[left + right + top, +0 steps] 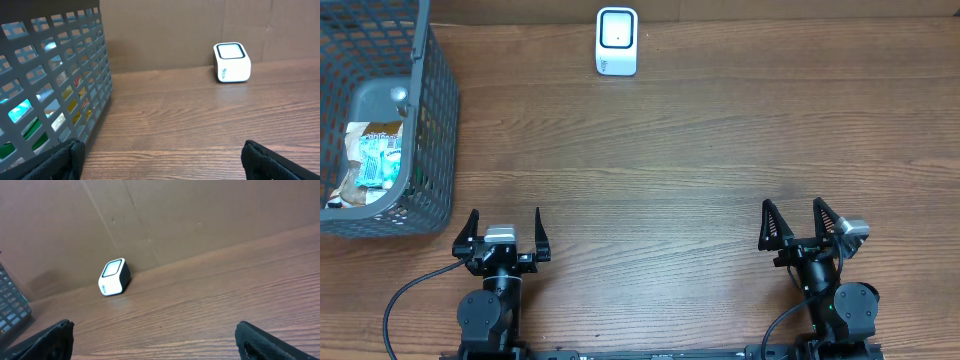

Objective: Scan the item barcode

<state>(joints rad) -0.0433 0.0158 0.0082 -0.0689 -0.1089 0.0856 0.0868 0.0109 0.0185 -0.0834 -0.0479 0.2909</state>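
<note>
The pale, crinkled packaged items (370,160) lie in a heap inside the dark grey plastic mesh basket (438,110), which stands ahead of the left jaws and off to their left. Only the overhead view looks down into the basket and shows the packets as white and light blue wrappers. The left wrist view meets the basket's side wall (55,75) instead, and blue, green, yellow and red patches show through the mesh. What those patches belong to cannot be told.

The small white box-shaped barcode scanner (617,42) stands at the far edge of the brown wooden desk (670,170), well ahead of both arms. It is forward and to the right of the left jaws and forward and to the left of the right jaws. From overhead its window reads as a dark-rimmed pale square. The left wrist view (231,62) shows the window on its upper face. In the right wrist view (114,277) it stands against a brown cardboard backing (200,220).

The left jaws are spread fully wide and hold nothing, with black fingertips (65,160) at the frame's lower corners. The right jaws are equally wide and bare, their fingertips (50,340) placed the same way, near the desk's front edge.
</note>
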